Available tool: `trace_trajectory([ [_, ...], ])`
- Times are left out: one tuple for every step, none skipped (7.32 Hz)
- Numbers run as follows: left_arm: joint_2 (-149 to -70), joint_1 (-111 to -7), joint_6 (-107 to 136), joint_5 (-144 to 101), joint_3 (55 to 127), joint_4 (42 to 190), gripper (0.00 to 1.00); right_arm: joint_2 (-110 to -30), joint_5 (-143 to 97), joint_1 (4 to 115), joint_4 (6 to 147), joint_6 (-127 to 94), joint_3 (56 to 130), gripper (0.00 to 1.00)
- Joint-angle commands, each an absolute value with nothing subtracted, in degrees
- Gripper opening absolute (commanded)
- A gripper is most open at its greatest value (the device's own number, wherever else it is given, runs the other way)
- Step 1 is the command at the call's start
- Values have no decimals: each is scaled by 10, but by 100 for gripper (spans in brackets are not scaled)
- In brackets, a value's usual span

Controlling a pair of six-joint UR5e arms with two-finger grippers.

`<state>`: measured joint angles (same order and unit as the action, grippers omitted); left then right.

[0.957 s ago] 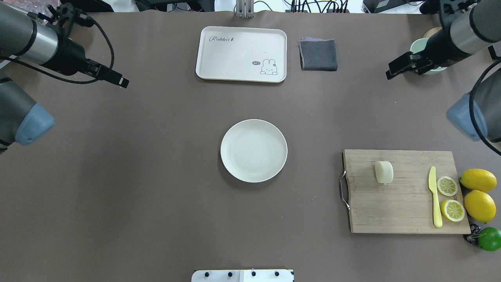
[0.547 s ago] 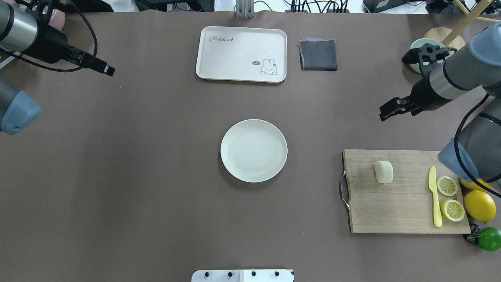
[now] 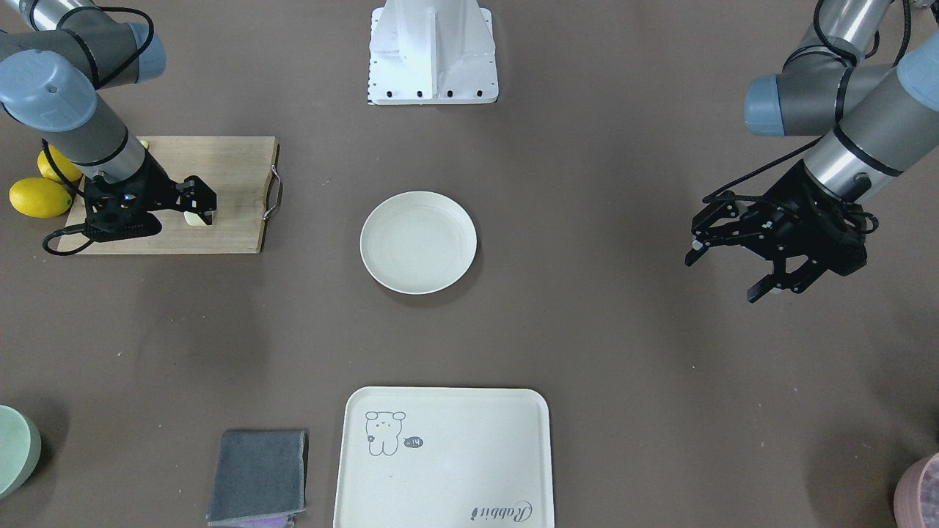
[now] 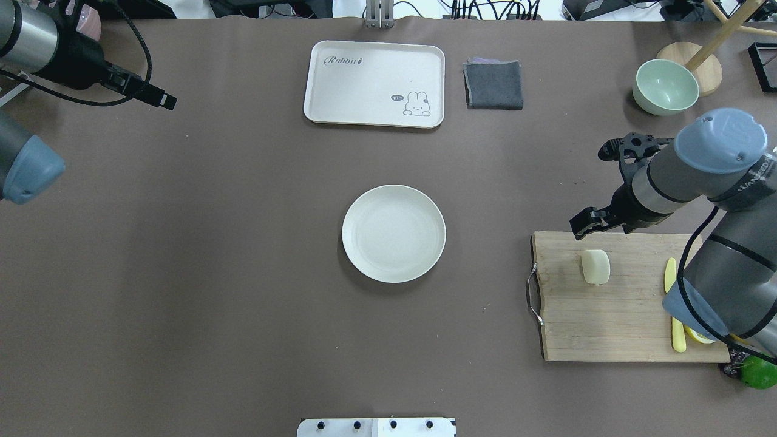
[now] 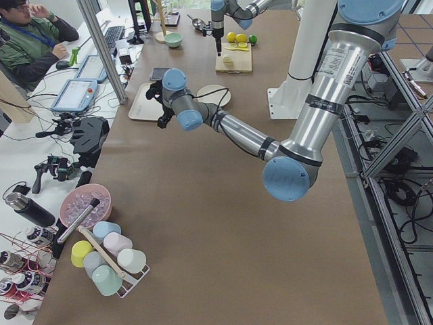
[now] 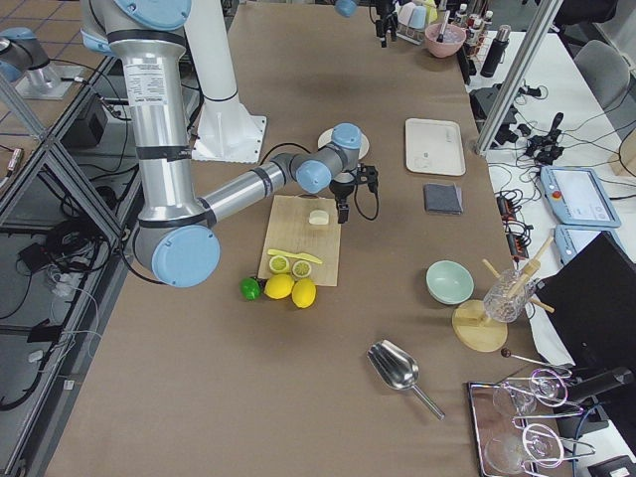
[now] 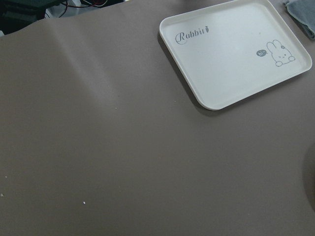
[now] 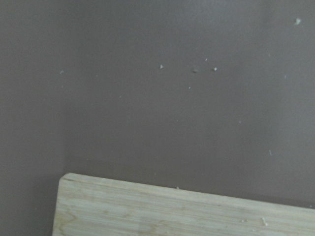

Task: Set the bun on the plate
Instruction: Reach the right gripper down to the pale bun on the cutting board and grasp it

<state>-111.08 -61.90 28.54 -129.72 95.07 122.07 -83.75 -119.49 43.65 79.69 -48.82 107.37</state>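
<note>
Currently your bun (image 4: 595,267) lies on the wooden cutting board (image 4: 607,328) at the right of the table, in the board's far left part, not on the plate. Right gripper (image 4: 584,223) hangs over the board's far edge, just beside the bun. From the front-facing camera its fingers stand apart, released, with the bun peeking out beneath them and nothing grasped. Its wrist camera shows you only a corner of the board and tabletop. The plate (image 4: 393,233) sits bare in the middle of the table, well apart from the board. Left gripper (image 3: 721,279) is out at the far left, above the table, jaws spread wide and holding nothing, well apart from plate and bun. At the board's right end you have a yellow knife (image 4: 669,273), and lemons (image 3: 37,196) lie just off that end. A cream tray (image 4: 364,85) with a rabbit drawing sits at the far edge, a folded grey cloth (image 4: 493,85) just to its right, and a green bowl (image 4: 665,88) at the far right.
</note>
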Motion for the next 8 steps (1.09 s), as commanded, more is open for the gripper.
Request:
trace_trajectory([
  [-1113, -620, 282, -1277, 949, 1221, 98, -844, -1176, 412, 798, -517, 1075, 100],
  [-1113, -617, 282, -1268, 945, 1220, 98, -853, -1168, 406, 797, -517, 1075, 100],
  [-1115, -618, 282, -1268, 941, 1220, 98, -854, -1162, 399, 797, -517, 1078, 95],
  [-1115, -620, 282, -1268, 940, 1220, 98, -861, -1162, 393, 797, -517, 1080, 91],
  [-1114, -621, 282, -1268, 942, 1220, 98, -862, -1162, 389, 798, -518, 1084, 70],
  [-1114, -621, 282, -1267, 942, 1220, 98, -864, -1165, 388, 798, -519, 1088, 26],
  [-1112, -621, 282, -1267, 944, 1221, 98, -865, -1168, 388, 798, -530, 1098, 0],
  [-1111, -621, 282, -1267, 944, 1221, 98, -865, -1169, 388, 798, -531, 1105, 0],
])
